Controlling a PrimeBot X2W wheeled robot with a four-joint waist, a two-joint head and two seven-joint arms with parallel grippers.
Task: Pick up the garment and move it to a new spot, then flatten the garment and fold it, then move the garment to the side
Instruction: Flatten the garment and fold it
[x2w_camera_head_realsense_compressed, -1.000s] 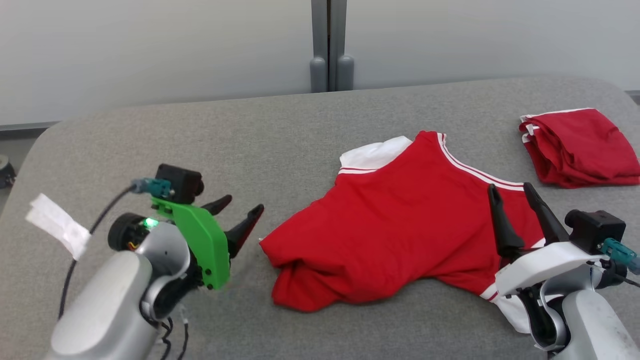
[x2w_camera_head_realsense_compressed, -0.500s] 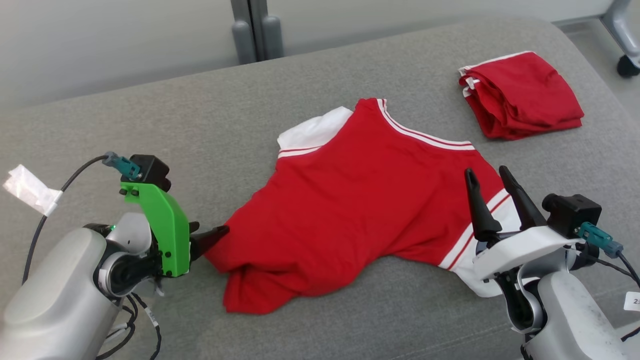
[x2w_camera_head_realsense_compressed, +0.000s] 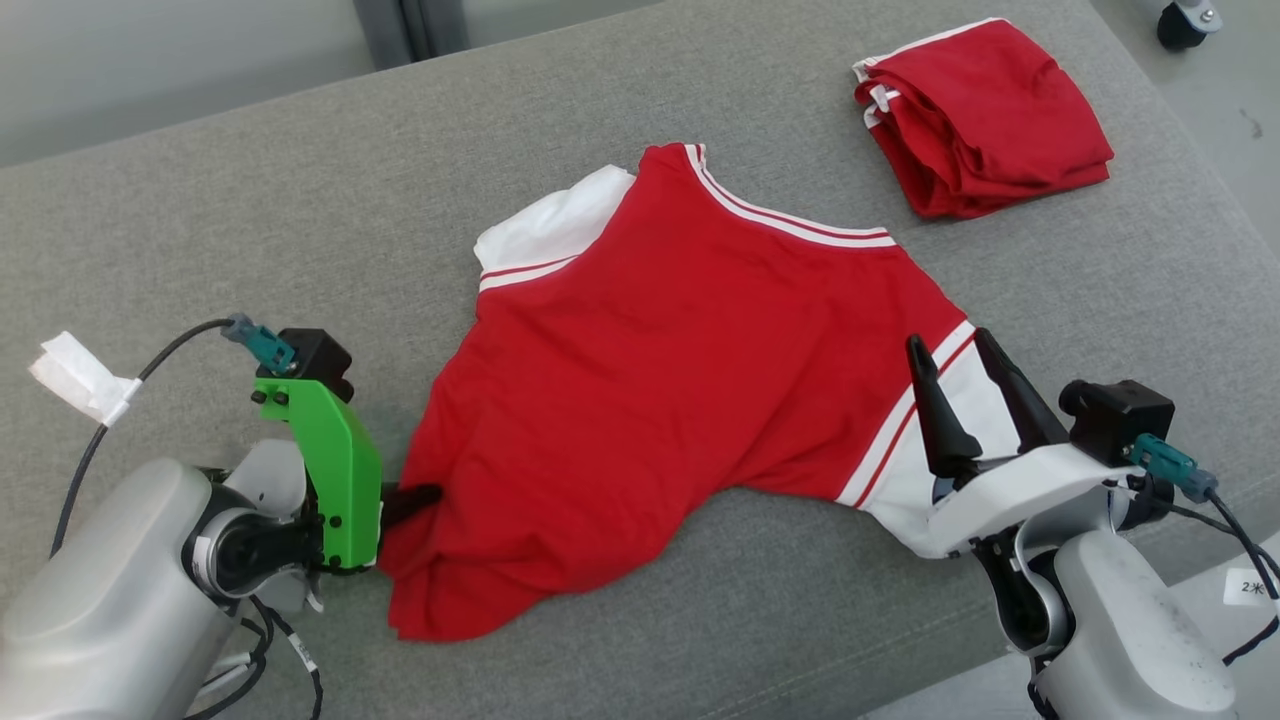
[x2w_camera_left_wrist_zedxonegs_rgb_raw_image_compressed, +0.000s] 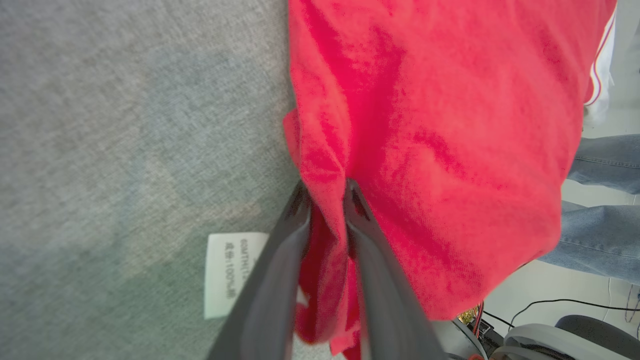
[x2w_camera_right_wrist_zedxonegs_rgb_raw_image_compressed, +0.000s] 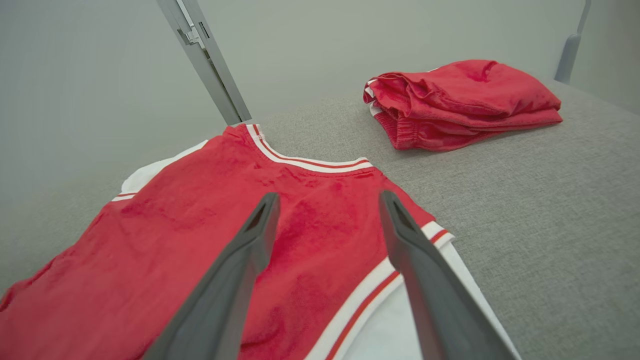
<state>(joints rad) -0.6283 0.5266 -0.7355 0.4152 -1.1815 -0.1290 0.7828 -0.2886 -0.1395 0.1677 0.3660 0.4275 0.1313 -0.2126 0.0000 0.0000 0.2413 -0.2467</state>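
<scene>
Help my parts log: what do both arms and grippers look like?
Both arms are silver-grey with long dark fingers, a black camera box and teal plug. The left gripper wears a green bracket; its black cable carries white tape. The right gripper has a white bracket.

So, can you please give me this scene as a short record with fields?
surface: grey padded top
shirt: red with white trim, spread out, bunched at its near left edge
second garment: red, folded, at the far right, apart from the shirt
left claw: shut on a fold at the shirt's left edge
right claw: open, over the striped sleeve
folding: not yet begun
</scene>
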